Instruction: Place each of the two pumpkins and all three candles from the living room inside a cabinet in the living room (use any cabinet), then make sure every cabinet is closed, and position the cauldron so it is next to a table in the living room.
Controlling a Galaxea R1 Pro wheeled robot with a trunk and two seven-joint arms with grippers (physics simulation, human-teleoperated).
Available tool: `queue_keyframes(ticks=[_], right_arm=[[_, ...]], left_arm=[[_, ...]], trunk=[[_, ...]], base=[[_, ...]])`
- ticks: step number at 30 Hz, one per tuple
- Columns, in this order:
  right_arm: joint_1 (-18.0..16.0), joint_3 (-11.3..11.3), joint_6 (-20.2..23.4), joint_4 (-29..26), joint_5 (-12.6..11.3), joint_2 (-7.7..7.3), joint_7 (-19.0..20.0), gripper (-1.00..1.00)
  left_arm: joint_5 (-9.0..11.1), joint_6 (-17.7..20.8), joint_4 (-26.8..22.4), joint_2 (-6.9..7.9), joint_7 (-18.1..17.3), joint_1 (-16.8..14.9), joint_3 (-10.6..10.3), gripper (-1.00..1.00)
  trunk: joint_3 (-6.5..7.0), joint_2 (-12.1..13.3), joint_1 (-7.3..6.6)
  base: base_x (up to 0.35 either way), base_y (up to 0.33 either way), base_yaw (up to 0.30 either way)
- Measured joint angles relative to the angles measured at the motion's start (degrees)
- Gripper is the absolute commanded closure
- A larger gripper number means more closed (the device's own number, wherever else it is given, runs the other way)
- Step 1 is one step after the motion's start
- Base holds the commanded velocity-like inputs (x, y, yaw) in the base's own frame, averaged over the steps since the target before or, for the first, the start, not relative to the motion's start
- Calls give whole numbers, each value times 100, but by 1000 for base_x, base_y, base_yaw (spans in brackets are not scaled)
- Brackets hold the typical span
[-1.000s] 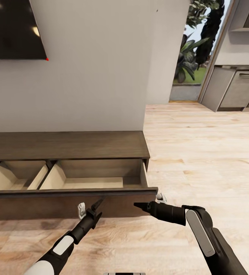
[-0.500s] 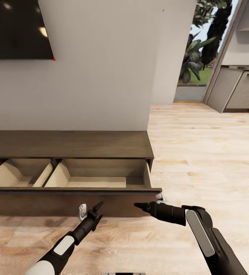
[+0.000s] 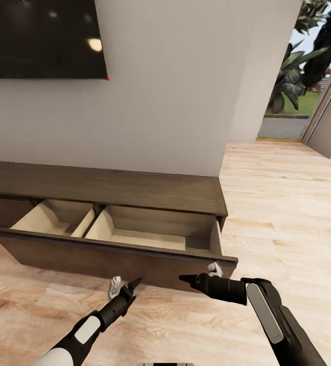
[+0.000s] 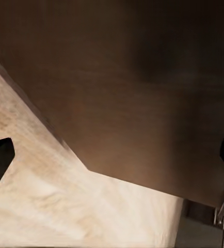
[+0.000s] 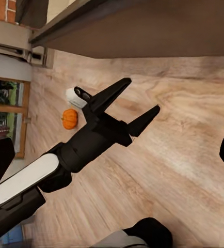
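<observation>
Cabinet (image 3: 109, 188): long, low, dark brown unit against the white wall, under the wall TV (image 3: 40, 38); its right end stops at the corner of the wall
Drawer (image 3: 134, 254): pulled out from the cabinet's right part, open at the top; pale wood inside, split by a divider into two compartments, both bare as far as the head view reaches
Drawer front: flat, dark, without a handle; its right corner juts furthest over the floor
Left gripper (image 3: 126, 286): low in front of the drawer front, near its middle; fingers spread, nothing between them; the left wrist view looks straight at the dark front and the plank floor (image 4: 50, 206) below it
Right gripper (image 3: 188, 278): just before the drawer's right corner, pointing toward the left gripper; only its dark tips show at the edges of the right wrist view, wide apart, so it seems spread and empty
Pumpkin (image 5: 69, 119): one small orange one on the plank floor, well apart from the cabinet, seen past the left gripper (image 5: 127, 111) in the right wrist view
Doorway (image 3: 292, 91): at the right of the wall, green plants beyond
</observation>
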Motion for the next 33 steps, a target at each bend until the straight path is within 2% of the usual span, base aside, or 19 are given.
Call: queue_keyframes(ticks=[9, 13, 20, 26, 33], right_arm=[[1, 13, 1, 96, 5, 5, -1, -100], [0, 14, 1, 99, 5, 5, -1, -100], [1, 28, 1, 113, 5, 5, -1, -100], [3, 39, 1, 137, 3, 5, -1, -100], [4, 38, 2, 197, 2, 6, -8, -100]], left_arm=[[-112, -68, 455, 9, 4, 0, -15, -100], [-169, -354, 657, 16, 5, 0, -17, -100], [-536, -581, 892, 15, -8, 4, -15, -100], [-588, -592, 902, 43, -15, 12, -9, -100], [-602, -593, 903, 138, -23, 39, -13, -100]], trunk=[[0, 0, 0], [0, 0, 0], [160, 9, -18], [308, 17, -34], [467, 26, -52]], base=[[0, 0, 292], [0, 0, 292], [0, 0, 292], [0, 0, 263], [0, 0, 41]])
